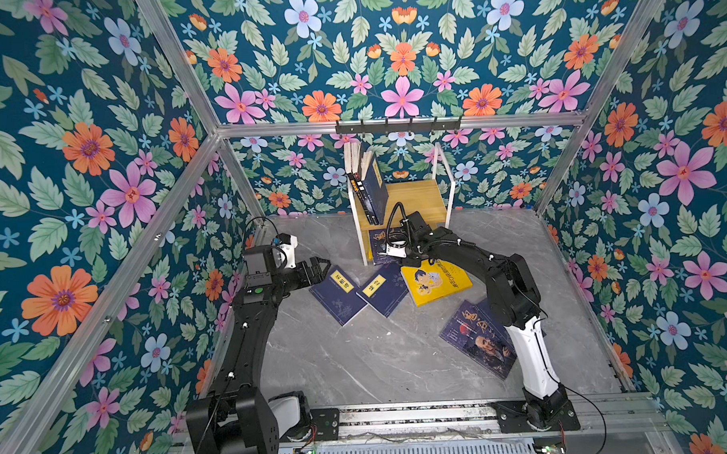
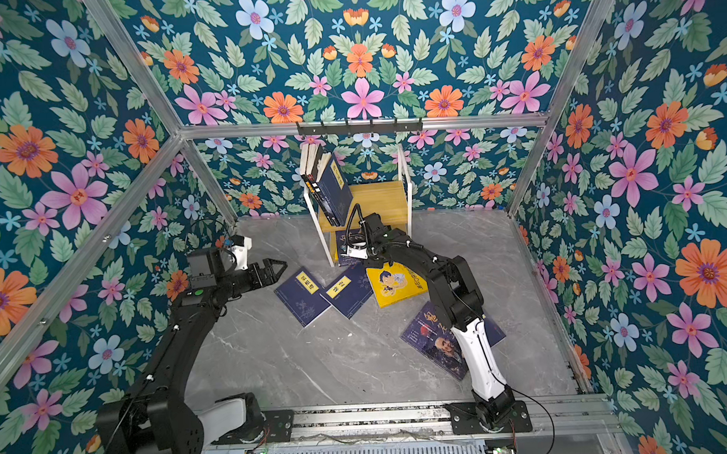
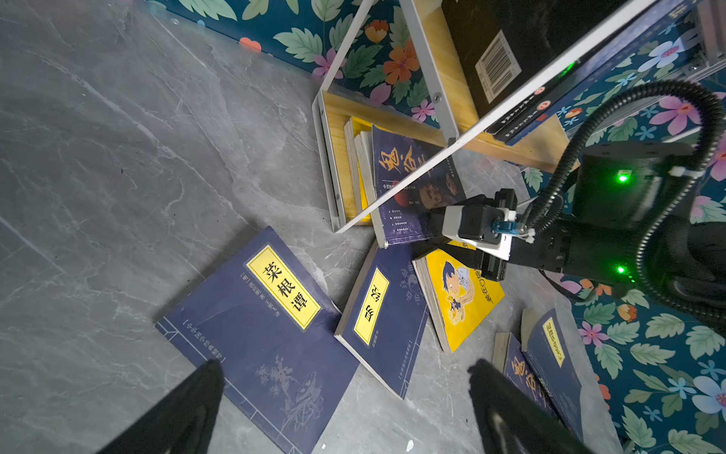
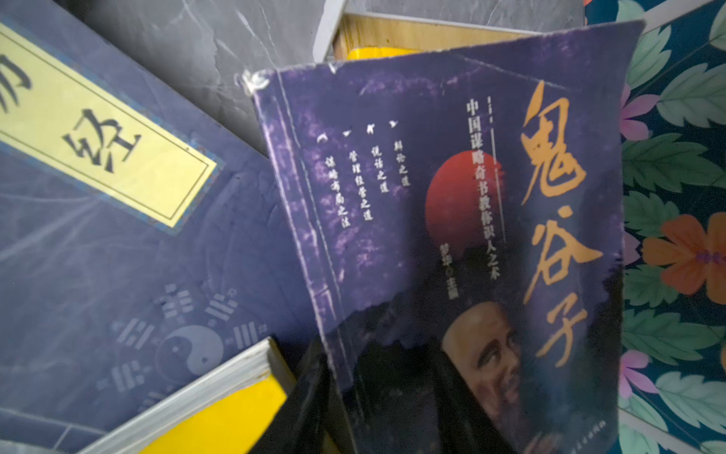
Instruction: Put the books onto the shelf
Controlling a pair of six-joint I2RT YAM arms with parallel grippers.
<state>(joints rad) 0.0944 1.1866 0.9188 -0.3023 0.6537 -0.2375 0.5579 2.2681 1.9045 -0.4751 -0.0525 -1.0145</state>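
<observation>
The shelf (image 1: 419,195) stands at the back wall, with several books (image 1: 368,186) leaning on its upper board. My right gripper (image 4: 361,393) is at the lower tier, its fingers either side of a purple-blue book with a bearded man (image 4: 471,216), which stands tilted at the shelf's front (image 3: 412,188). On the floor lie three navy books with yellow labels (image 1: 339,295) (image 1: 380,290), a yellow cartoon book (image 1: 436,281) and another purple-blue book (image 1: 478,336), partly under the right arm. My left gripper (image 1: 323,267) hangs open just left of the navy books (image 3: 275,338), holding nothing.
A black hook rail (image 1: 398,126) runs along the back frame above the shelf. Flowered walls and aluminium posts (image 1: 239,178) close in the grey marble floor (image 1: 358,361). More books (image 3: 357,165) stand in the shelf's lower tier behind the held one.
</observation>
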